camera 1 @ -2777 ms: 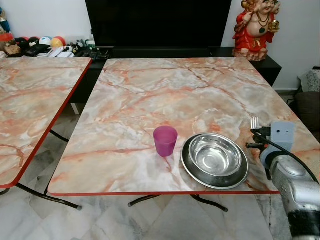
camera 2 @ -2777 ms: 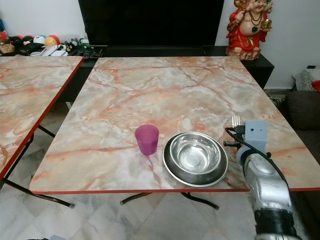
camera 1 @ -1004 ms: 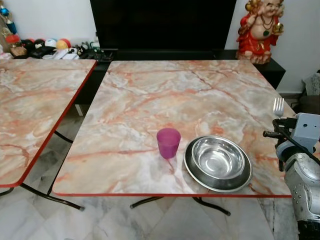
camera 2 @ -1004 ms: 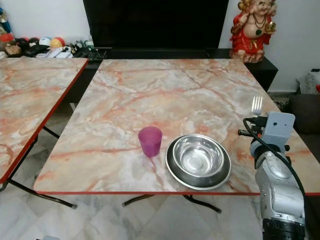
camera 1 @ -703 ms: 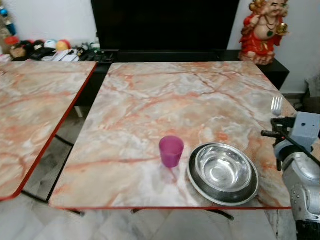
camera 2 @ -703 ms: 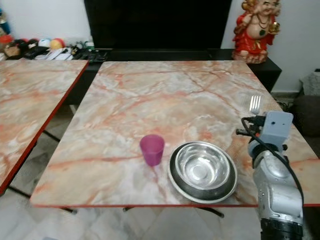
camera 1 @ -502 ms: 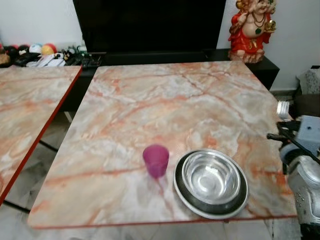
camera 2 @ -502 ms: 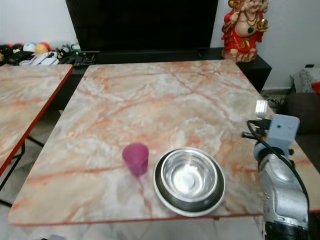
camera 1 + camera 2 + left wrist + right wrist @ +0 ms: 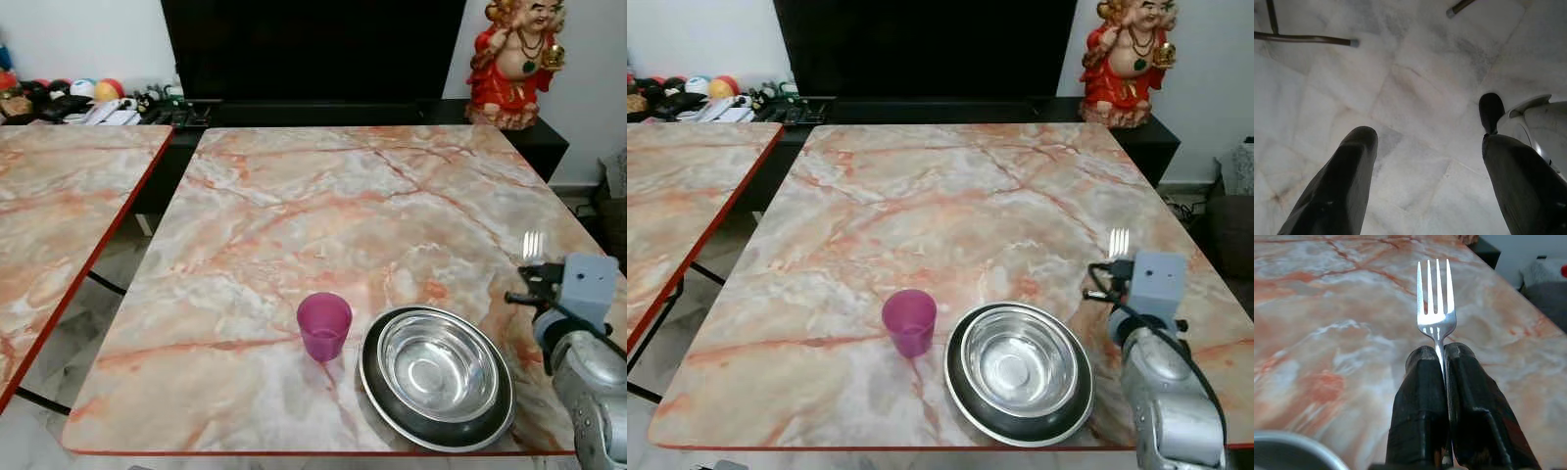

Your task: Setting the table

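Fork (image 9: 1436, 298) of bright metal, four slim tines pointing away along the right gripper (image 9: 1442, 360), sits pinched by its neck between the two black fingers, which are pressed tight against it; its handle is hidden behind them. It hangs above the counter (image 9: 323, 206) close to the right edge, just beyond and to the right of the steel bowl (image 9: 438, 356). The fork's long axis runs toward the far edge, so laying it beside the bowl probably means only lowering it. The bowl is round, shiny and nested in a darker metal plate (image 9: 377, 377) near the front edge. A translucent purple plastic cup (image 9: 324, 327) stands just left of the plate. The counter is glossy, marbled orange-grey with a red rim. The left gripper (image 9: 1425, 161) hangs wide open, empty, over the tiled floor (image 9: 1415, 73).
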Motion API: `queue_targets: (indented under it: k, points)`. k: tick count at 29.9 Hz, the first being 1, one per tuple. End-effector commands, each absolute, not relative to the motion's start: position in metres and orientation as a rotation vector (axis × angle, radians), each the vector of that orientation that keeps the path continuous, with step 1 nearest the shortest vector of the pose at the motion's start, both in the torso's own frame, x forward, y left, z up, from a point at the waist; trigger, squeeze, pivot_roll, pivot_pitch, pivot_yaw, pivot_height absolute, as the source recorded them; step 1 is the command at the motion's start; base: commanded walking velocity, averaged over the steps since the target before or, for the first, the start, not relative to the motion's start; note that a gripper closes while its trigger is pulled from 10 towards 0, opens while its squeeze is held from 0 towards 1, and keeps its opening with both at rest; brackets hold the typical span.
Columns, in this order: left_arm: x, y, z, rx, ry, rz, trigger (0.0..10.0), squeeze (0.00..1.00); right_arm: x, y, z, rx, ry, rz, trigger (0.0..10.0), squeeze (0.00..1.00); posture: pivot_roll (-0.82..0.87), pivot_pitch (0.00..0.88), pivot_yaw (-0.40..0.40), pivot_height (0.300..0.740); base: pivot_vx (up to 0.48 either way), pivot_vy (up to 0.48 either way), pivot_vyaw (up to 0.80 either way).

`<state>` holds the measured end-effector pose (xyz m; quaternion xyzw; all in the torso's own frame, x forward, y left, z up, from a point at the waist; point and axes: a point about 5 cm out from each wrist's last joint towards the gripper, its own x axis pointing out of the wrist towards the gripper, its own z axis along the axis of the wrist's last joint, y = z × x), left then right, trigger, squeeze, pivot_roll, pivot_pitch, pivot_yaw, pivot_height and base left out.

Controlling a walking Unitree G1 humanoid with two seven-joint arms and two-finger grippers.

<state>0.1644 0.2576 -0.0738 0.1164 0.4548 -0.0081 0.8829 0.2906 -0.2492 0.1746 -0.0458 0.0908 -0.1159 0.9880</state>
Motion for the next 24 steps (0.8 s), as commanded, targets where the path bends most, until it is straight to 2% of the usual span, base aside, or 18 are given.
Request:
queue_targets:
  k: [1, 4, 13, 20, 24]
  points:
    - [0.159, 0.259, -0.076, 0.256, 0.975, -0.029, 10.0, 0.00, 0.284, -0.245, 0.176, -0.138, 0.207, -0.239, 10.0, 0.00, -0.06, 0.103, 0.035, 0.740, 0.000, 0.000, 0.00]
    - [0.160, 0.259, -0.076, 0.257, 0.974, -0.035, 10.0, 0.00, 0.276, -0.239, 0.167, -0.168, 0.265, -0.234, 10.0, 0.00, -0.07, 0.104, 0.039, 0.740, 0.000, 0.000, 0.00]
    - [0.161, 0.262, -0.074, 0.265, 0.976, -0.039, 10.0, 0.00, 0.265, -0.245, 0.146, -0.185, 0.341, -0.260, 10.0, 0.00, -0.06, 0.104, 0.048, 0.740, 0.000, 0.000, 0.00]
    - [0.162, 0.262, -0.074, 0.263, 0.975, -0.041, 10.0, 0.00, 0.270, -0.245, 0.138, -0.193, 0.324, -0.234, 10.0, 0.00, -0.06, 0.104, 0.051, 0.740, 0.000, 0.000, 0.00]
    - [0.162, 0.262, -0.074, 0.265, 0.973, -0.043, 10.0, 0.00, 0.273, -0.254, 0.135, -0.209, 0.324, -0.249, 10.0, 0.00, -0.06, 0.104, 0.051, 0.740, 0.000, 0.000, 0.00]
